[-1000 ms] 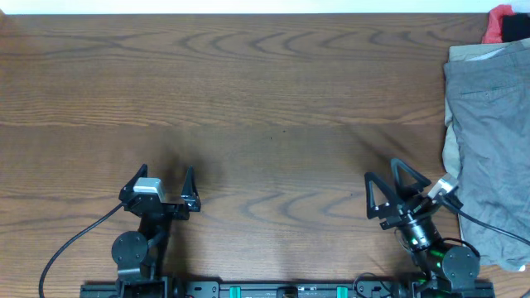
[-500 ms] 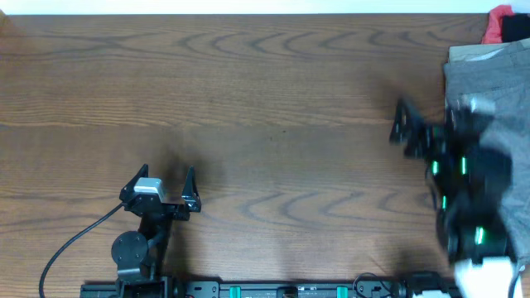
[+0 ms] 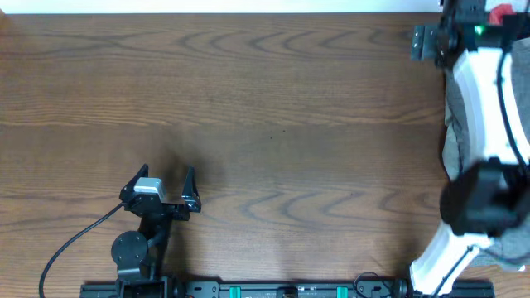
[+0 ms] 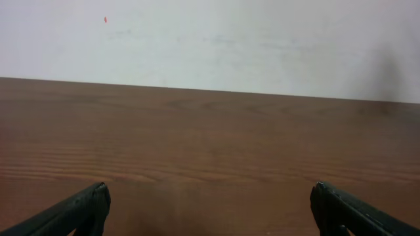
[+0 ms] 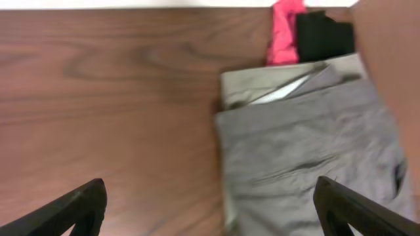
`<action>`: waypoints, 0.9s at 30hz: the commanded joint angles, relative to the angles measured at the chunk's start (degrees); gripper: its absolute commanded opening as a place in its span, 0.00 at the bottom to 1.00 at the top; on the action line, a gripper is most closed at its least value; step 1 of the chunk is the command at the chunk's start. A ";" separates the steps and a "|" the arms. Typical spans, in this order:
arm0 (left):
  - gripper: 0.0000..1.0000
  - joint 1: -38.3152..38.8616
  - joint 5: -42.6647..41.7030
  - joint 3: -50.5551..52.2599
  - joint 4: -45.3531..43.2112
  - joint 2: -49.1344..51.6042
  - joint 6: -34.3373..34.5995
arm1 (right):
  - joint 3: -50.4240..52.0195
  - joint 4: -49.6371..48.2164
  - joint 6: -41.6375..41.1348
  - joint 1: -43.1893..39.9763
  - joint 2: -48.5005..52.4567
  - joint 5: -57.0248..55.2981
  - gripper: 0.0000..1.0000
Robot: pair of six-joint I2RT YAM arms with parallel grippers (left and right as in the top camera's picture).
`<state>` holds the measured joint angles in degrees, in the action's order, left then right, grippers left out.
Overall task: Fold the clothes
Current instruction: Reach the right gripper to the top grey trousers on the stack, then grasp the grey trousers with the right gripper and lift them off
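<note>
A pile of clothes lies at the table's far right. A grey garment (image 3: 517, 99) is on top, and it also shows in the right wrist view (image 5: 308, 157). A khaki piece (image 5: 262, 85) lies under it, with a pink-red item (image 5: 285, 33) and a black item (image 5: 325, 36) behind. My right gripper (image 3: 426, 40) is stretched out to the far right corner. It is open and empty (image 5: 210, 196), hovering above the pile's left edge. My left gripper (image 3: 164, 178) is open and empty near the front left (image 4: 210, 196).
The wooden table (image 3: 273, 108) stretches bare between the two arms. A white wall runs behind its far edge (image 4: 210, 39). The right arm's white link (image 3: 480, 91) lies over the clothes pile. The left arm's cable (image 3: 74, 244) trails to the front left.
My right arm has swung from the front right up to the far right corner over the clothes pile. The left arm has not moved.
</note>
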<state>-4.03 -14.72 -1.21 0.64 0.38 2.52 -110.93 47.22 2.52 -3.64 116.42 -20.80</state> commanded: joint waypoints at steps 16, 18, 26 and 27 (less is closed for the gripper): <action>0.98 -0.22 -1.33 0.94 1.97 -0.15 -0.94 | -7.56 -4.68 14.36 -6.14 25.59 -11.45 0.82; 0.98 -0.22 -1.33 0.94 1.97 -0.15 -0.94 | -7.56 -4.81 14.32 -6.51 26.58 -11.58 0.79; 0.98 -0.22 -1.33 0.94 1.95 -0.15 -0.94 | -7.56 -6.27 11.67 -6.88 27.47 -15.54 0.33; 0.98 -0.22 -1.31 0.94 1.97 -0.15 -0.94 | -7.56 -6.38 11.10 -6.91 27.47 -16.65 0.27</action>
<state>-4.03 -14.72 -1.21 0.67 0.38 2.52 -117.38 41.12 15.92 -10.07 142.45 -33.26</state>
